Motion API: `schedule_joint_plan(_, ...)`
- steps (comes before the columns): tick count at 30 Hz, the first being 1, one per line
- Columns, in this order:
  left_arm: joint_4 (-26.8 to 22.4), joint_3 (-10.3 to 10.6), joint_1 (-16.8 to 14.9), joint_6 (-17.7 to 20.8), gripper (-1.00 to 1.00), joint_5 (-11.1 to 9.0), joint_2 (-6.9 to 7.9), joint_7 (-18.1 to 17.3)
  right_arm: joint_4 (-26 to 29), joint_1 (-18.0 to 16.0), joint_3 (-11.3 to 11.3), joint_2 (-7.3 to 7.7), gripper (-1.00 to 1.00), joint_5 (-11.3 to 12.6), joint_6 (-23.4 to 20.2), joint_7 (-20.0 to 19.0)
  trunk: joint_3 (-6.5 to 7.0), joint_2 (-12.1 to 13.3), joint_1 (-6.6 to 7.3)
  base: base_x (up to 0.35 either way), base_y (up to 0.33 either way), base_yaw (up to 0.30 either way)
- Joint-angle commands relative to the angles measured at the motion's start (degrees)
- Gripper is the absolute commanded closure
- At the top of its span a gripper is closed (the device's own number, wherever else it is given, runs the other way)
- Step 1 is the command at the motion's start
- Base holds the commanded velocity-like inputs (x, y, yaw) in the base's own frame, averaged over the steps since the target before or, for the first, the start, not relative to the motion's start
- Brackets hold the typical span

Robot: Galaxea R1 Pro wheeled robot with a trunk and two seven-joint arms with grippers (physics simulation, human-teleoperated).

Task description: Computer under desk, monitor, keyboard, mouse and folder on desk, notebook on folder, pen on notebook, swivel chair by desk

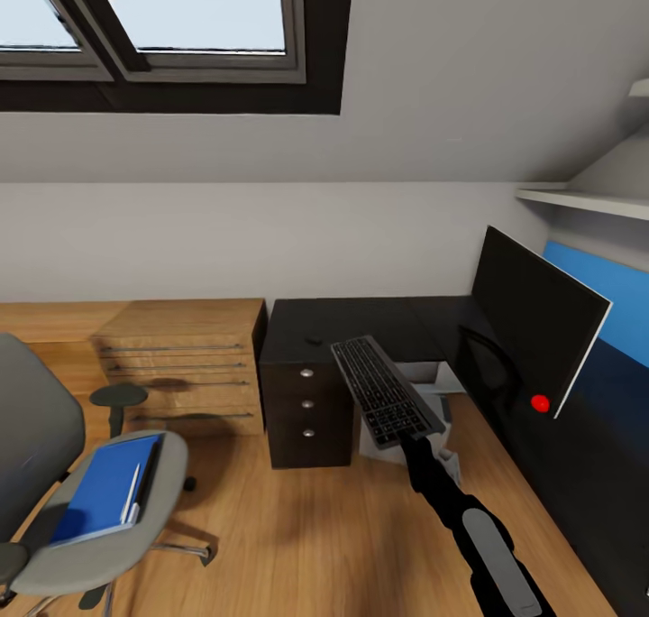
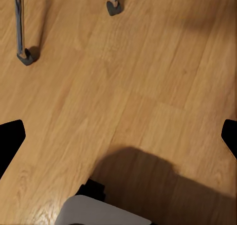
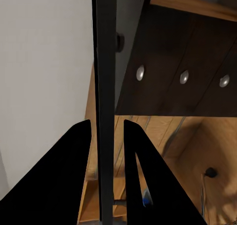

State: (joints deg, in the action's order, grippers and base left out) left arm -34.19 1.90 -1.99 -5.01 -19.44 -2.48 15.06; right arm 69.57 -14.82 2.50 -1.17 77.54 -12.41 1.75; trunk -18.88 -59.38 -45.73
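Observation:
My right gripper (image 1: 411,435) is shut on one short end of the keyboard (image 1: 386,391), a slim silver-grey board with black keys. It hangs tilted in the air in front of the black desk (image 1: 361,317). In the right wrist view the keyboard (image 3: 104,87) runs edge-on between the fingers (image 3: 74,175). The monitor (image 1: 532,333) stands on the desk's right wing. A small black mouse (image 1: 314,339) lies on the desk top. At the left the swivel chair (image 1: 36,437) carries the blue folder (image 1: 101,491) with a thin white pen (image 1: 133,495). My left gripper (image 2: 118,136) is open above the floor.
A wooden dresser (image 1: 185,364) stands left of the desk's drawer unit (image 1: 306,409). A light grey box (image 1: 446,381) shows partly under the desk behind the keyboard. A blue wall panel (image 1: 613,297) and a shelf (image 1: 586,200) are at the right. Chair castors (image 2: 113,8) rest on the wood floor.

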Motion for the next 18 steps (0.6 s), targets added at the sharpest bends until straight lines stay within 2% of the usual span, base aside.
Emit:
schedule_joint_plan(1, 0.0, 0.2, 0.0, -0.3, -1.00, -0.5, -0.02, 0.2, 0.0, 0.0, 0.0, 0.02, 1.00, 0.4, -0.1, 0.1, -0.07, 0.0, -0.04, 0.325, 0.000, 0.000)
schedule_joint_plan(18, 0.0, 0.2, 0.0, -0.3, -1.00, -0.5, -0.07, 0.2, -2.3, 0.0, 0.1, -0.24, 1.00, 0.4, 0.2, 0.0, -0.07, 0.0, -0.04, 0.327, 0.000, 0.000)
